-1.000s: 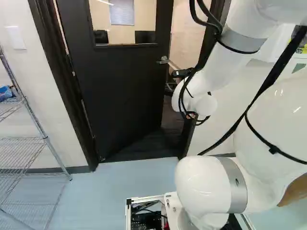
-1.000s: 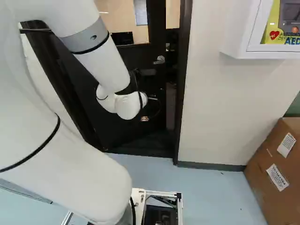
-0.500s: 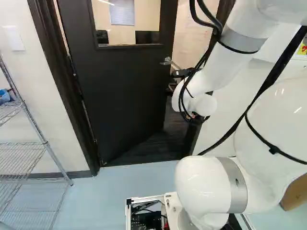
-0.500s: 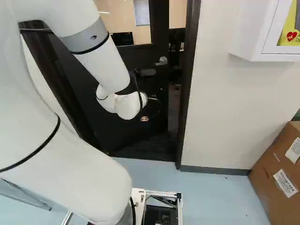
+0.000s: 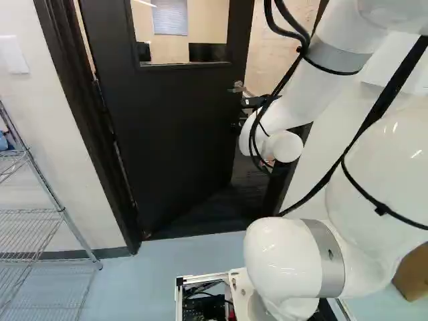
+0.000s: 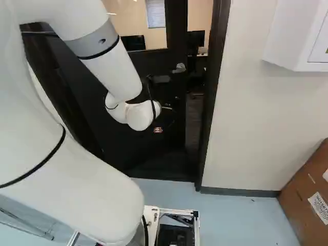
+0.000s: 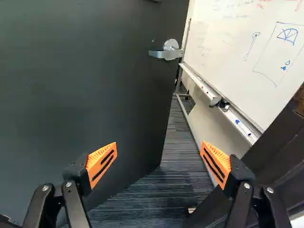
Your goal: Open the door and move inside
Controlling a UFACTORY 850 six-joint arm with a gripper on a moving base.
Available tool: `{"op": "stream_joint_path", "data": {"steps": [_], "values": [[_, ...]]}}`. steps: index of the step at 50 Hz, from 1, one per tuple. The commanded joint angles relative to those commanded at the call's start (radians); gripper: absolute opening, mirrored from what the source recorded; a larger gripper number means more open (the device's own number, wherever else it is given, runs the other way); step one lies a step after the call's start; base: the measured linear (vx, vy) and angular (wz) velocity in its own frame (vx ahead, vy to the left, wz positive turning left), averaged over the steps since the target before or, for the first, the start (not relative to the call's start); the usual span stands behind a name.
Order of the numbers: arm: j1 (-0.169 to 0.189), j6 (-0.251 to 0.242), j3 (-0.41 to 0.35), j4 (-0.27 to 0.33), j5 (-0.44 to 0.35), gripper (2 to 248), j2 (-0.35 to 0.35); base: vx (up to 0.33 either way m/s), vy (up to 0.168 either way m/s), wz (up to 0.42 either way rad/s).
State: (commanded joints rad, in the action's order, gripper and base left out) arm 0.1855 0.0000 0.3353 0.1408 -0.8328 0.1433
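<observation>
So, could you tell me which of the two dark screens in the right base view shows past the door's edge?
The right-hand screen, between door and frame; the other shows through the door's window.

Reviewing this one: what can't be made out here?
Whiteboard writing: wrist view, too small and faint.
Blue item on wire rack: left base view, cut by left edge.
Wall cabinet, cardboard box: right base view, cut by right edge.

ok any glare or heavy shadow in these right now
Left base view: a light streak shows in the door window, small highlights on the white arm; right base view: the dark door nearly merges with shadow low down; wrist view: whiteboard bright, without strong glare.
</observation>
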Motion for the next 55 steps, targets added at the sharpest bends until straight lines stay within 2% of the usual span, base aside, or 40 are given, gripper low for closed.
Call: {"op": "stream_joint_path", "data": {"steps": [55], "values": [[0.000,0.000,0.000,0.000,0.000,247,0.000,0.110,0.082,0.087]]}}
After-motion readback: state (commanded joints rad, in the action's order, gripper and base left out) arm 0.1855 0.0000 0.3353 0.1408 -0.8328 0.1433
